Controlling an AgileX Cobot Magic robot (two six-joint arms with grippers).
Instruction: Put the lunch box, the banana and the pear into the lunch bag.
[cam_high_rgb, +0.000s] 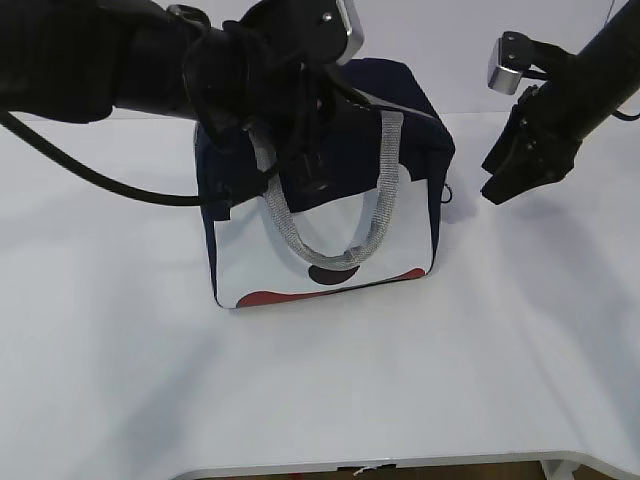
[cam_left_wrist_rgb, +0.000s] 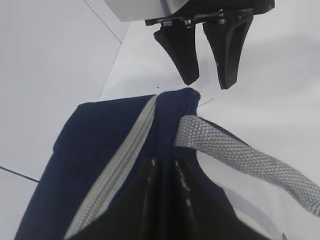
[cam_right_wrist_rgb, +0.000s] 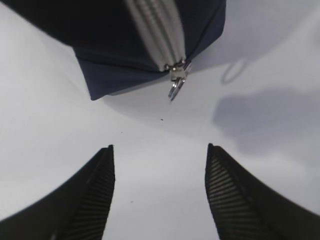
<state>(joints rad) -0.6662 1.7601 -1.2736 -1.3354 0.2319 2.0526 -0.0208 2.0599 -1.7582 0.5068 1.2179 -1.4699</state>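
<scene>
The navy lunch bag (cam_high_rgb: 300, 260) stands on the table's middle with its grey zipper (cam_right_wrist_rgb: 155, 30) drawn shut to the ring pull (cam_right_wrist_rgb: 175, 87). My left gripper (cam_high_rgb: 308, 172) is over the bag's top, shut on a fold of navy fabric (cam_left_wrist_rgb: 165, 162) beside the grey webbing handle (cam_left_wrist_rgb: 240, 155). My right gripper (cam_high_rgb: 505, 185) hangs open to the right of the bag, its fingers wide apart over bare table (cam_right_wrist_rgb: 159, 150) just short of the ring pull. It also appears beyond the bag's end in the left wrist view (cam_left_wrist_rgb: 205, 80). The lunch box, the banana and the pear are out of view.
The white table (cam_high_rgb: 150, 380) spreads around the bag, with its front edge (cam_high_rgb: 400, 465) near the bottom of the exterior view. A black cable (cam_high_rgb: 80, 170) sags in the air below the left arm and across the bag's left side.
</scene>
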